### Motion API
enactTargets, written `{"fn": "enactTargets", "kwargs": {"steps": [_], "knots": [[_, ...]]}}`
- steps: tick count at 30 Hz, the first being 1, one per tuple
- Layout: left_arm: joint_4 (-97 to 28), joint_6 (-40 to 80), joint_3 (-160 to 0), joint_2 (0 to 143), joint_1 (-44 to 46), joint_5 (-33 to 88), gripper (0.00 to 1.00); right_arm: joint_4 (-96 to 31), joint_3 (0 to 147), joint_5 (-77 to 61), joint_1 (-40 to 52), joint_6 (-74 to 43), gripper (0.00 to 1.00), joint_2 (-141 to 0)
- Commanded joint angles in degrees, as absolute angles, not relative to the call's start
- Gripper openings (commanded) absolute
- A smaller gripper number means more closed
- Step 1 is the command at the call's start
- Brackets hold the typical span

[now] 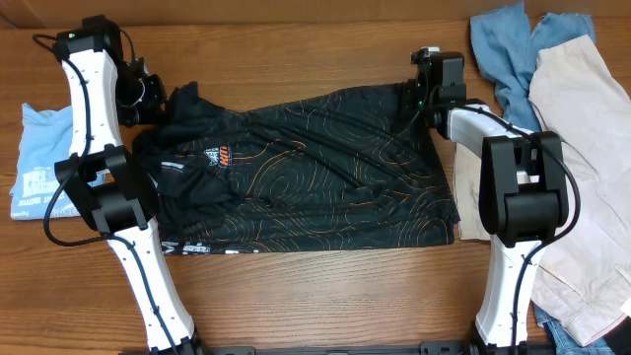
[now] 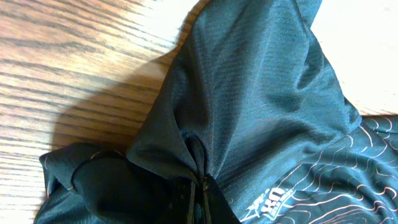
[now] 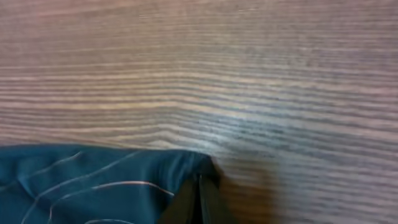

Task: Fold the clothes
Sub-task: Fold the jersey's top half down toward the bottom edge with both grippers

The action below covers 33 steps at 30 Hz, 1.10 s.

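Lying spread across the middle of the bench (image 1: 296, 39), the black garment (image 1: 306, 168) shows thin orange contour lines. The left hand (image 2: 198, 190) pinches a bunched fold at the garment's far left corner, with cloth gathered into a peak above it. The right hand (image 3: 200, 186) pinches the far right corner, right at the cloth's edge. A light blue shirt (image 1: 39, 158) lies at the left edge. A blue garment (image 1: 508, 54) and a beige garment (image 1: 582, 148) are heaped on the right.

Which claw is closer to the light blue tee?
Left. The left gripper pinches the black shirt at the corner beside the tee; the right gripper holds the far corner.
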<state>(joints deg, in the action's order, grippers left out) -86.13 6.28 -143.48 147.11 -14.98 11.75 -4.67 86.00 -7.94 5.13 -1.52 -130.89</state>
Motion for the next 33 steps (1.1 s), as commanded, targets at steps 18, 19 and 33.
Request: {"fn": "enactTargets", "kwargs": {"steps": [18, 19, 33], "knots": [[-96.8, 2.9, -150.3, 142.7, -14.4, 11.7, 0.04, -48.1, 110.3, -0.1, 3.9, -1.8, 0.04, -124.1], [-96.8, 2.9, -150.3, 142.1, -14.4, 11.7, 0.04, -50.6, 111.0, -0.1, 3.9, -1.8, 0.04, -124.0], [-96.8, 4.3, -145.5, 132.2, -14.2, 5.8, 0.04, -77.5, 115.3, -0.1, -0.2, -3.1, 0.04, -120.5]]}}
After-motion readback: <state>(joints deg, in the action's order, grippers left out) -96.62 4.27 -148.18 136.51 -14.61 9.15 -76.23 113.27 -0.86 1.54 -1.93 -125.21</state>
